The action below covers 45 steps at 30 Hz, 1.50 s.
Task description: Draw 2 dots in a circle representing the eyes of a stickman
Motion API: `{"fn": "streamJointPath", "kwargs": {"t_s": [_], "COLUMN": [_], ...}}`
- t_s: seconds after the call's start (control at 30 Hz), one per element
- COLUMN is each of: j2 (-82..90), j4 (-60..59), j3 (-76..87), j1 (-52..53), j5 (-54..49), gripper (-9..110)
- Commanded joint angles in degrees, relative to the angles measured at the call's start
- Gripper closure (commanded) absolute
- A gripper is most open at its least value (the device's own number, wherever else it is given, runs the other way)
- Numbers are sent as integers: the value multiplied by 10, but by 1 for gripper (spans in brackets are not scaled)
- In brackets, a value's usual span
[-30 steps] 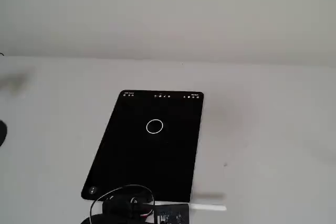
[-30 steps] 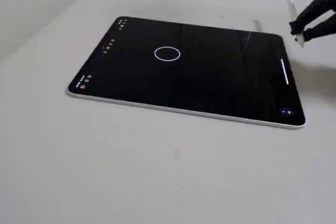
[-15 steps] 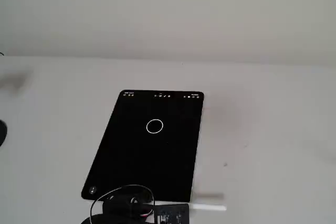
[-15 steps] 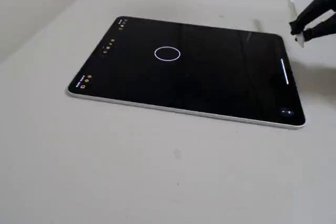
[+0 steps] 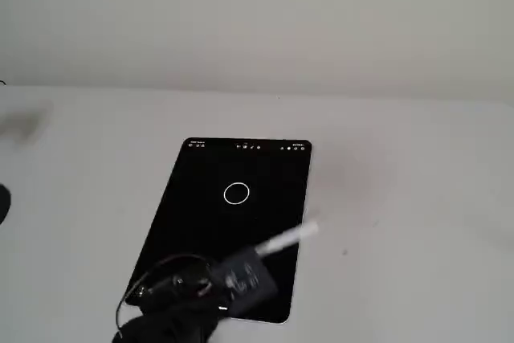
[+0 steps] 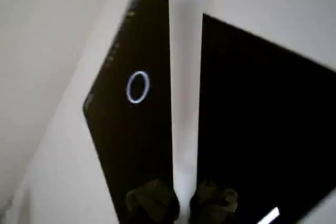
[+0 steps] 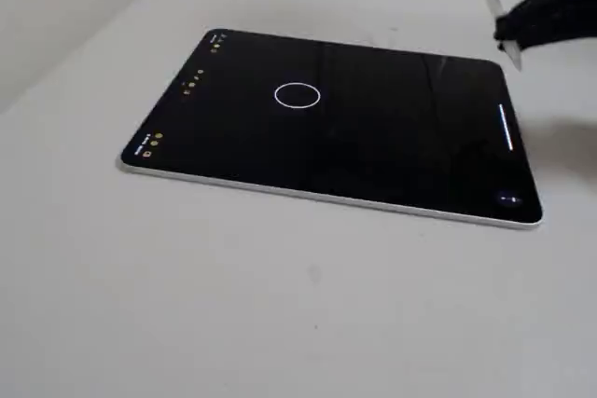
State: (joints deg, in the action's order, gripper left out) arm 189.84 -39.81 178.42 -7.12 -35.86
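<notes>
Glossy glass, matt tabletop, smooth white stylus

The tablet (image 7: 373, 151) is showing a glossy black glass face with a thin silvery metallic-looking rim; the tabletop (image 7: 280, 305) under it is looking matt, pale and smooth. Between the dark, dull fingers (image 6: 152, 203), a white stylus (image 6: 185, 77) is looking like smooth satin plastic.

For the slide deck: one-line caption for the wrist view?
Gripper holding white stylus above the black tablet, circle left of the stylus, empty, no dots yet.
</notes>
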Motion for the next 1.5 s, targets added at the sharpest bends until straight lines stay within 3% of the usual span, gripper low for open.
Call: {"fn": "streamJointPath", "kwargs": {"t_s": [0.0,0.13,0.33,0.6,0.97,1.47], "j2": [7,-62,-395,-859,-1131,-1281], "j4": [136,293,647,918,973,957], "j3": [10,11,-26,-243,-475,-624], "j1": [-31,-54,-84,-80,-65,-53], "j5": [-136,-198,-272,-298,-342,-377], "gripper": [102,102,102,102,102,101]}}
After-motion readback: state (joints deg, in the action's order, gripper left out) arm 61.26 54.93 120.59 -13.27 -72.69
